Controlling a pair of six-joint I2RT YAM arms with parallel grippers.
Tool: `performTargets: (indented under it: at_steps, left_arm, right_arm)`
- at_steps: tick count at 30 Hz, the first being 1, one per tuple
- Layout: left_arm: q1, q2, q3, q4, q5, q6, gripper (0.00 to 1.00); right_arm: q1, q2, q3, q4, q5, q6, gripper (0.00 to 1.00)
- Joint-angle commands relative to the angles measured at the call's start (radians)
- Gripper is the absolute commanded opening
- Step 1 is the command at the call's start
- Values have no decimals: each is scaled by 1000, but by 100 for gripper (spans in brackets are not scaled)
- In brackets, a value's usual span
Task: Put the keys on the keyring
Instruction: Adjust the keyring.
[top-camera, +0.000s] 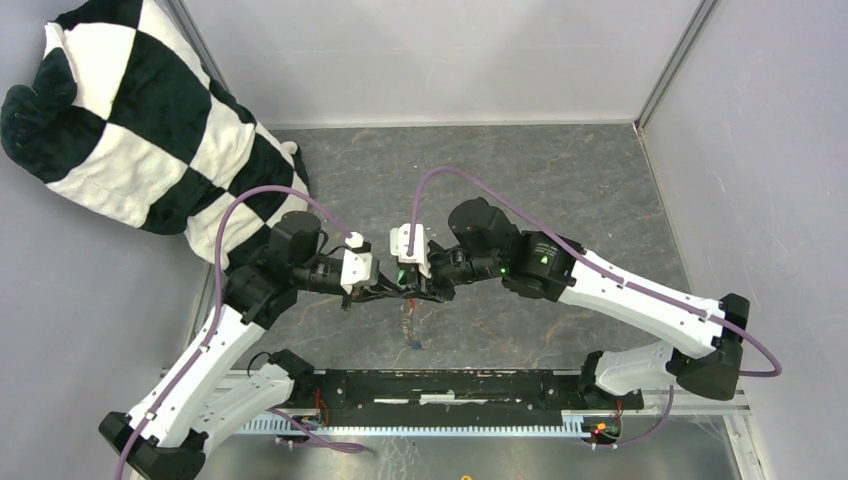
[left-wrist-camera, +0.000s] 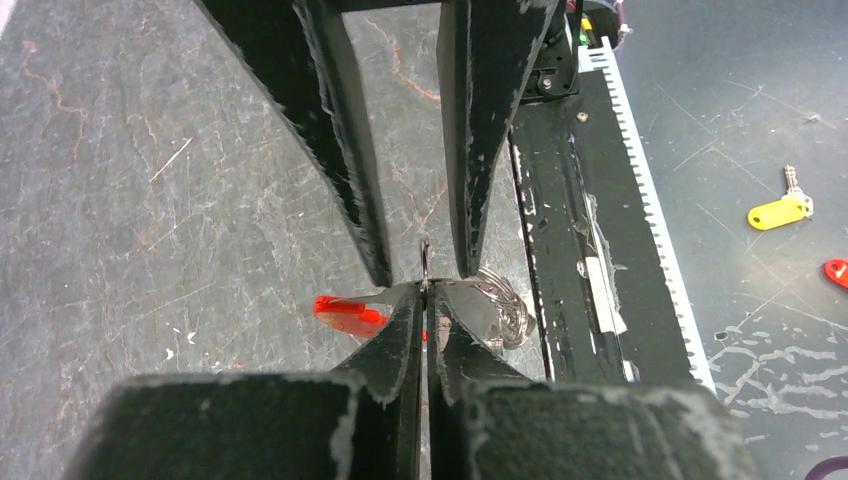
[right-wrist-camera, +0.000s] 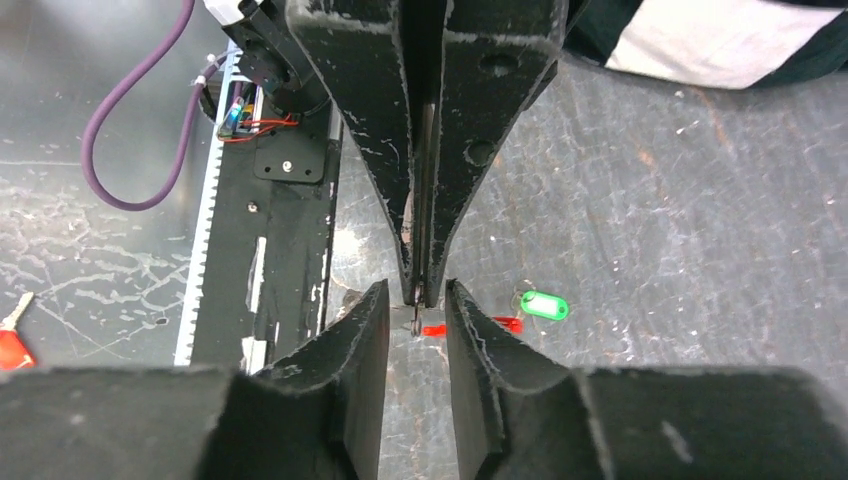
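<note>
My left gripper (left-wrist-camera: 426, 290) is shut on the thin keyring (left-wrist-camera: 425, 262), held edge-on above the table. The keyring's red tag (left-wrist-camera: 348, 315) and silver chain clump (left-wrist-camera: 500, 305) hang below it. My right gripper (right-wrist-camera: 416, 300) is open, one finger on each side of the ring without touching it. The red tag (right-wrist-camera: 433, 329) shows between those fingers. In the top view both grippers (top-camera: 400, 288) meet tip to tip and the clump (top-camera: 408, 318) dangles, with a small blue bit (top-camera: 413, 345) at its low end. A green-headed key (right-wrist-camera: 543, 305) lies on the table beyond.
A black-and-white checked cushion (top-camera: 130, 120) lies at the back left. The black base rail (top-camera: 450, 385) runs along the near edge. A yellow-tagged key (left-wrist-camera: 780, 212) and a red tag (left-wrist-camera: 838, 270) lie beyond the rail. Grey walls close in the sides.
</note>
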Motion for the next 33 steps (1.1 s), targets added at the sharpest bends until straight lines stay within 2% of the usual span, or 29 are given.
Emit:
performTargets:
  at_steps: [1, 3, 8, 13, 25, 33]
  left_arm:
    - [-4, -21, 31, 62, 67, -35, 2]
    - [-3, -44, 9, 136, 86, -110, 2]
    - [-3, -107, -53, 337, 136, -256, 2]
    - [-3, -107, -56, 391, 181, -257, 2]
    - [-5, -105, -51, 391, 231, -215, 2]
    - [-5, -101, -44, 391, 224, -213, 2]
  right_arm:
    - [5, -90, -5, 113, 5, 10, 36]
    - [3, -134, -47, 160, 10, 17, 42]
    - [-5, -308, -252, 357, 4, 45, 46]
    - [-11, -433, -422, 572, -22, 85, 44]
    - [-12, -362, -424, 667, -38, 119, 45]
    - [-13, -330, -416, 667, -77, 139, 41]
